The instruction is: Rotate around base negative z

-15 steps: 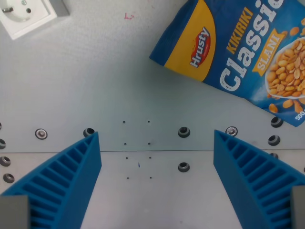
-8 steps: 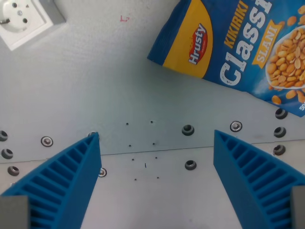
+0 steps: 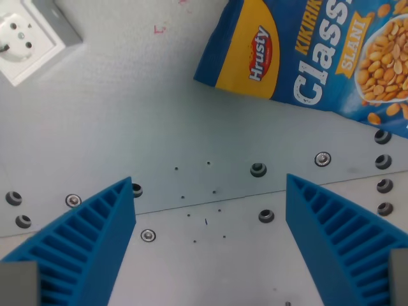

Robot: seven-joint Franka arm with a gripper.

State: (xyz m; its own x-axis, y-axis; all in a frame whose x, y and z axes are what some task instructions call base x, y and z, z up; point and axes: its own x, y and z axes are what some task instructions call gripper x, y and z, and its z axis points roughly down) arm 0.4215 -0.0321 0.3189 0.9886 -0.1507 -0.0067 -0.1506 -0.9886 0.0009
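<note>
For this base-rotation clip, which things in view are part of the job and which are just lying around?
Part of the job:
- blue ribbed gripper, jaws wide apart, holding nothing

Just lying about:
- blue and yellow peanut bag
- white wall socket
- grey bolted metal table

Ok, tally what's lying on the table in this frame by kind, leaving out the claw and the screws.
Peanut bag: 1
Wall socket: 1
Total: 2
</note>
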